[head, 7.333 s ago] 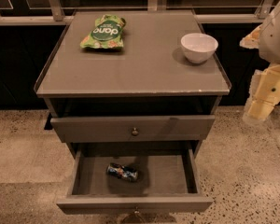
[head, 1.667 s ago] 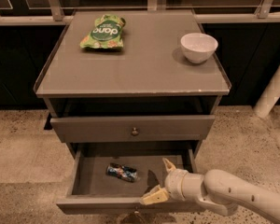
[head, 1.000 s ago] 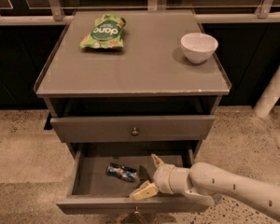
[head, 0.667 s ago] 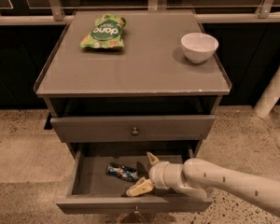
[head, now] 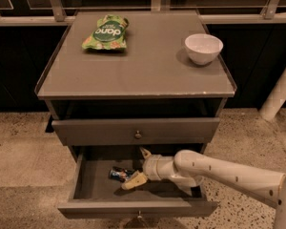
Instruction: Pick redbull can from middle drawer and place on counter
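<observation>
The redbull can [head: 118, 173] is lying on its side on the floor of the middle drawer [head: 133, 208], which is standing pulled out, and it is resting a little left of that drawer's centre. The gripper [head: 139, 167] is reaching into the same drawer from the right and is sitting just to the right of the can. Its fingers [head: 133, 181] are spreading apart and are grasping nothing. One finger is pointing up toward the drawer's back and the other is angling down by the can's right end. Whether that lower finger is touching the can cannot be told. The pale arm [head: 229, 173] is crossing over the drawer's right wall.

Directly above the middle drawer, a like grey drawer front [head: 109, 130] is sitting closed, showing a small knob [head: 138, 134]. Above that again, the counter [head: 143, 66] is spreading flat and grey with a thin rim. A green snack bag [head: 106, 32] is lying up there, over the drawer's left side and toward the back. A white bowl [head: 203, 48] is standing over the drawer's right side. A speckled stone floor [head: 19, 151] is running to both sides of the drawer. A white post [head: 279, 92] is leaning well to its right, and a pale rail [head: 248, 18] is crossing dark panels far behind it.
</observation>
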Action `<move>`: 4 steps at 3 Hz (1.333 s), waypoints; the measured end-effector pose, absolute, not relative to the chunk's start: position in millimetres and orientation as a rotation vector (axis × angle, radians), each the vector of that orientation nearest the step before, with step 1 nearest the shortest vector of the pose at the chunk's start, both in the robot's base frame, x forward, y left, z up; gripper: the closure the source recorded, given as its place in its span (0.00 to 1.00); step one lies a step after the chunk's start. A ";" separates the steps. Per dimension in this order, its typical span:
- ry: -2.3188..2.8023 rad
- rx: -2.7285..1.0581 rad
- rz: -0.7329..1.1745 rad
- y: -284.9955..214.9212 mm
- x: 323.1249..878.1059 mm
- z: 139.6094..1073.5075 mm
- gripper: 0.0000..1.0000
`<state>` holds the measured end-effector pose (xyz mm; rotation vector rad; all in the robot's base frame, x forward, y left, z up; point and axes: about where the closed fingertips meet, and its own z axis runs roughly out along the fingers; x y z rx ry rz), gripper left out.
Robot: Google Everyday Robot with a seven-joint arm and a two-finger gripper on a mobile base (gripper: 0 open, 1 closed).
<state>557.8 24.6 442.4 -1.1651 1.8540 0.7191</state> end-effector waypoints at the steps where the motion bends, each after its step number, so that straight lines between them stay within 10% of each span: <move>1: 1.837 -1.177 0.723 37.6 573.0 435.9 0.00; 4: 1.927 -1.055 0.754 54.0 552.2 397.5 0.00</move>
